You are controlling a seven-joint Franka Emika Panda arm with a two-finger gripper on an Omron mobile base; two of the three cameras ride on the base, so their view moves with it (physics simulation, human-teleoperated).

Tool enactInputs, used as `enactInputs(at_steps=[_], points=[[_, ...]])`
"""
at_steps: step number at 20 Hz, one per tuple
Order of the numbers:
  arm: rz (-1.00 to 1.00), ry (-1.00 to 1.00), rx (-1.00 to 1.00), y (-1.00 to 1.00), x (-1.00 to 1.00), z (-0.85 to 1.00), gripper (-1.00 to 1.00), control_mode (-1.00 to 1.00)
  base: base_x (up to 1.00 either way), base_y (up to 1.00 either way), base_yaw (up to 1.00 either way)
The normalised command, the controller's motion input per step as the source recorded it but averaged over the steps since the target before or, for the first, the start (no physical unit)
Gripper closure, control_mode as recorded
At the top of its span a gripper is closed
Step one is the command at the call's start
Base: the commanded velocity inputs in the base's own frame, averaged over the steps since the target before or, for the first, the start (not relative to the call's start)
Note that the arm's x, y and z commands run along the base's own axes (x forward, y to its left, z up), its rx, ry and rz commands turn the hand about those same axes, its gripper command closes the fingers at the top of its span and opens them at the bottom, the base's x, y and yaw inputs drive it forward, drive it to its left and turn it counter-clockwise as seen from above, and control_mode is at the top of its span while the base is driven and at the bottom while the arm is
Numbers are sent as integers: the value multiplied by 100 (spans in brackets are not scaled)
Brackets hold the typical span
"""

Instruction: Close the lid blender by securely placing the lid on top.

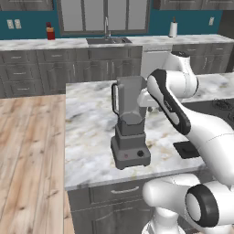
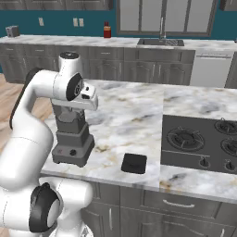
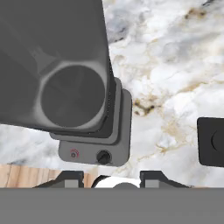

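The dark grey blender [image 1: 130, 123] stands near the front edge of the marble island, its jar mouth uncovered. The hand view looks down into the jar [image 3: 57, 65], with the red button and black knob of the base [image 3: 94, 153] below it. My gripper [image 3: 113, 178] hovers above the blender's right side, open, with nothing between the fingertips [image 3: 72, 177]. The lid [image 2: 134, 163], a flat black square, lies on the counter to the right of the blender, apart from it. It also appears at the right edge of the hand view as the lid [image 3: 212, 141] and, partly behind my arm, as the lid [image 1: 186, 149].
A black cooktop [image 2: 203, 143] with burners and knobs sits in the island right of the lid. Behind the island runs a counter with a sink [image 2: 160, 42], a red bottle [image 2: 107, 30] and a paper towel roll [image 1: 173, 29]. Wood floor [image 1: 27, 151] lies left.
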Motion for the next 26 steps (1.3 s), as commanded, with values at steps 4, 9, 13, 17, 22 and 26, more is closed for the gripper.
enactInputs(at_steps=[4, 9, 13, 17, 22, 26], points=[[-1, -1, -3, 0, -9, -7, -100, -100, 0, 0, 0], [0, -3, 1, -81, -64, -18, -100, -100, 0, 0, 0], [-4, 0, 4, -93, -61, -40, -100, -100, 0, 0, 0], [-7, 6, 1, -81, -21, -41, -100, -100, 0, 0, 0], [-1, 12, 0, -35, 3, -27, -100, -100, 0, 0, 0], [0, 9, 0, -23, 13, -38, -100, -100, 0, 0, 0]])
